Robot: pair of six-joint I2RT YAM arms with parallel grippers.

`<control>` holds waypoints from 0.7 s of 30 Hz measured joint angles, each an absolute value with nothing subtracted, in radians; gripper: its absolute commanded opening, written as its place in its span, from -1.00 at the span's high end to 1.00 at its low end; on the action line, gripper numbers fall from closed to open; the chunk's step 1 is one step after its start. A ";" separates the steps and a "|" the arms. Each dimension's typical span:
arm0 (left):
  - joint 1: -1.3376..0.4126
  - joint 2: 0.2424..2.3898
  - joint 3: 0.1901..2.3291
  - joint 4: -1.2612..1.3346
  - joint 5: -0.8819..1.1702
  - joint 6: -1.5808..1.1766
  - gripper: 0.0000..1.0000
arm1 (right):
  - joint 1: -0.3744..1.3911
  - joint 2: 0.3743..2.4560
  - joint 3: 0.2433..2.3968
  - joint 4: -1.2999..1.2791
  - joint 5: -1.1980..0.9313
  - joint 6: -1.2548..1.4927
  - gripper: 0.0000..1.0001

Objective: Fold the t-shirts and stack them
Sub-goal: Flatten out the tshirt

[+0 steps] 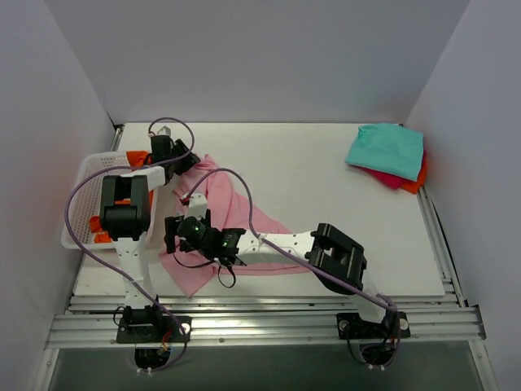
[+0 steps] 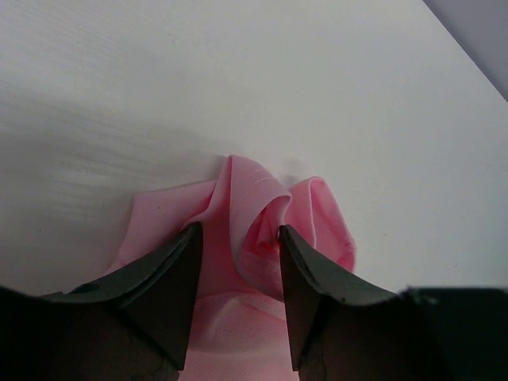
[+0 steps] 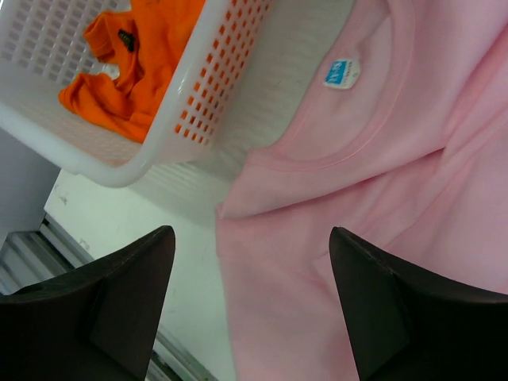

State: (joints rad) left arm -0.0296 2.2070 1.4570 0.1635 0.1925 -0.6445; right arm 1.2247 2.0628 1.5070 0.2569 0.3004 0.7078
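A light pink t-shirt (image 1: 232, 216) lies spread and crumpled on the white table, left of centre. My left gripper (image 1: 186, 160) is at its far end, part open around a bunched fold of the pink cloth (image 2: 250, 206); in the left wrist view the gripper (image 2: 238, 234) has the fold between its fingers. My right gripper (image 1: 175, 232) is open and empty, and hovers over the shirt's near-left edge (image 3: 317, 238) below the collar. A folded teal t-shirt (image 1: 387, 149) lies on a red one (image 1: 391, 179) at the back right. An orange t-shirt (image 3: 131, 67) lies in the basket.
The white plastic mesh basket (image 1: 81, 183) stands at the table's left edge, its rim (image 3: 182, 135) close beside my right gripper (image 3: 252, 238). White walls close in the left, back and right. A metal rail (image 1: 260, 322) runs along the near edge.
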 measured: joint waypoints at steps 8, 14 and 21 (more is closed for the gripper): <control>-0.031 2.207 1.448 0.192 0.236 -0.663 0.00 | 1.287 2.093 1.501 0.241 0.299 0.750 -0.45; -0.031 2.207 1.431 0.214 0.249 -0.669 0.03 | 1.281 2.093 1.414 0.219 0.345 0.786 -0.43; -0.031 2.207 1.431 0.229 0.259 -0.670 0.04 | 1.269 2.104 1.344 0.222 0.374 0.816 -0.40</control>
